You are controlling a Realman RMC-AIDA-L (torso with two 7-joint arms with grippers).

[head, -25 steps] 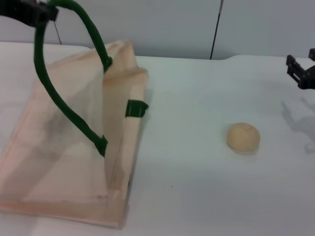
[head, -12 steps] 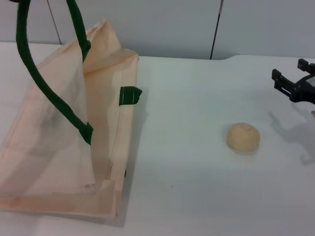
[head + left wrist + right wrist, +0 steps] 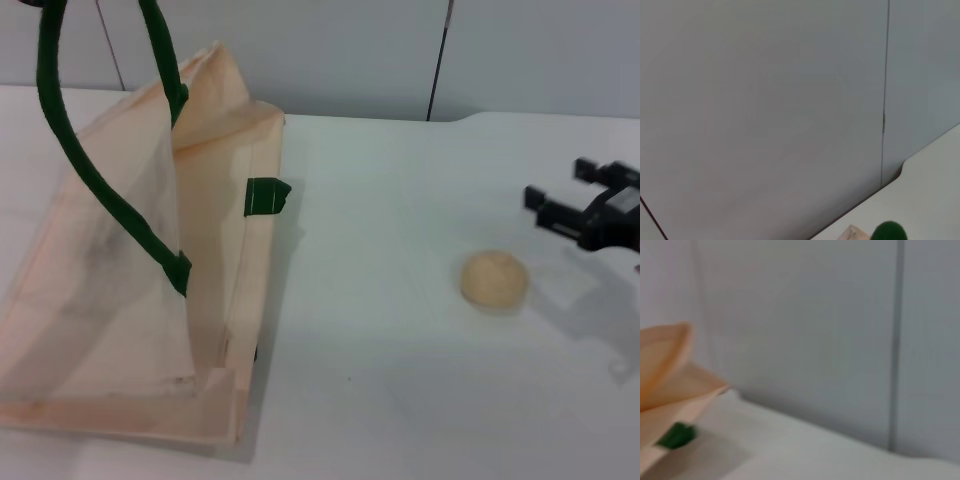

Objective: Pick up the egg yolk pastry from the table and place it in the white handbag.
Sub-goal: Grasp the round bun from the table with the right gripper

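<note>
The table point(image 3: 400, 400) carries both task items. The bag point(image 3: 150, 300) stands at the robot's left, one side lifted by its green handle point(image 3: 90, 170), mouth held up — the left gripper is above the head view, closed on the handle. The right gripper point(image 3: 565, 205) hovers just beside the pastry point(image 3: 494, 279), fingers spread, holding nothing. The pastry lies on the table, well apart from the bag. Grasp, transfer and placement remain — none is done.

The head camera looks forward and down over the table point(image 3: 400, 400), while both wrist cameras face the grey wall point(image 3: 765, 100), the right one showing the white handbag point(image 3: 130, 300) at its 9 o'clock.
</note>
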